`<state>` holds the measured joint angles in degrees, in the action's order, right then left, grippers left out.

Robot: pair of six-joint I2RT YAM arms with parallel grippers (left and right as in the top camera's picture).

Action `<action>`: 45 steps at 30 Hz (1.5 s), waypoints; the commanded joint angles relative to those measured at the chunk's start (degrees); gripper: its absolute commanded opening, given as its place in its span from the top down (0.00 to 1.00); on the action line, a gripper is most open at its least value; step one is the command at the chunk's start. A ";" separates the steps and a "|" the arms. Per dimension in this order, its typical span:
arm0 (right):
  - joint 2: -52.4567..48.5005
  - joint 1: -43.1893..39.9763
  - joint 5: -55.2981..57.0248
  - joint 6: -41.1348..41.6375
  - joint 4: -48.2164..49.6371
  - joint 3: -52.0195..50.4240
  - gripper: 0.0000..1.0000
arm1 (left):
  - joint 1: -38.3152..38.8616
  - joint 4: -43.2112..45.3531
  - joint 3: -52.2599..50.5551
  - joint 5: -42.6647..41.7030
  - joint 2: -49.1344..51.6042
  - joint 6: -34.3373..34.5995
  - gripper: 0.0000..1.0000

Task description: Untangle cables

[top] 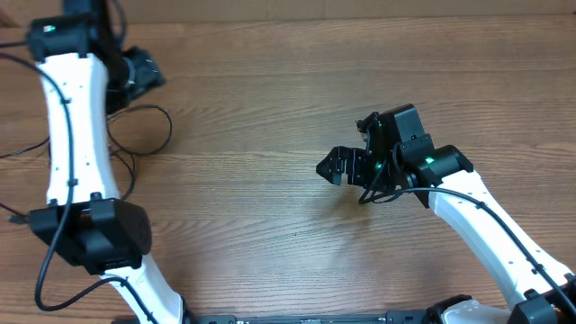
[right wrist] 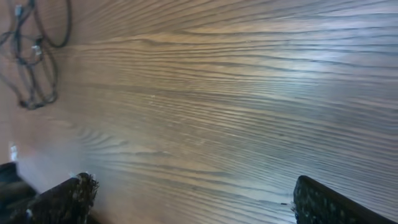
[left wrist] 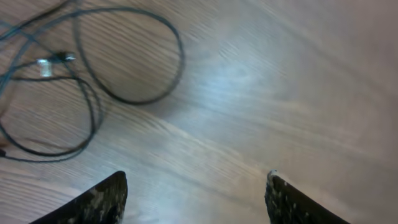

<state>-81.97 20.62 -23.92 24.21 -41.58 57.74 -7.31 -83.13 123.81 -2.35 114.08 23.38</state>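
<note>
Two grippers: left gripper (left wrist: 196, 180) and right gripper (right wrist: 193, 183), jaws of each spread wide, nothing between them.
The cables (left wrist: 181, 59): black loops ahead and left of the left jaws, untouched; well apart from the right jaws.
One silver plug (left wrist: 43, 67): among those loops.
Wooden table (left wrist: 280, 93): beneath both.

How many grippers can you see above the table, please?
2: the left gripper at the overhead view's upper left, beside the cables; the right gripper near the table's middle. None seems hidden.
</note>
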 commanded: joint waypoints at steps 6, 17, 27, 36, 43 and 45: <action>0.52 -0.11 21.62 -0.39 -1.36 0.39 0.00 | 10.82 -6.16 1.05 2.78 0.68 -10.10 0.00; 1.27 -0.13 28.39 -2.47 4.46 2.86 0.00 | 15.67 -13.70 -0.07 0.17 0.52 -9.70 0.00; 8.90 -6.27 27.67 -2.36 -9.88 7.32 0.00 | 15.58 -13.70 -15.06 -0.39 -8.33 -9.62 0.03; 14.62 -8.26 27.71 -2.03 -18.62 6.54 0.00 | 15.61 -7.87 -31.17 6.34 -26.80 -5.09 0.02; 24.59 -7.74 27.69 -5.14 -16.81 1.27 0.00 | 15.61 7.41 -47.95 6.43 -49.72 -5.64 0.00; 28.13 -7.04 27.71 -6.56 -15.52 -0.46 0.00 | 15.61 11.10 -52.26 6.45 -55.93 -5.62 0.00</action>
<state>-58.83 12.64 3.36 20.69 -58.35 59.68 7.97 -75.53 77.21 3.16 66.24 17.02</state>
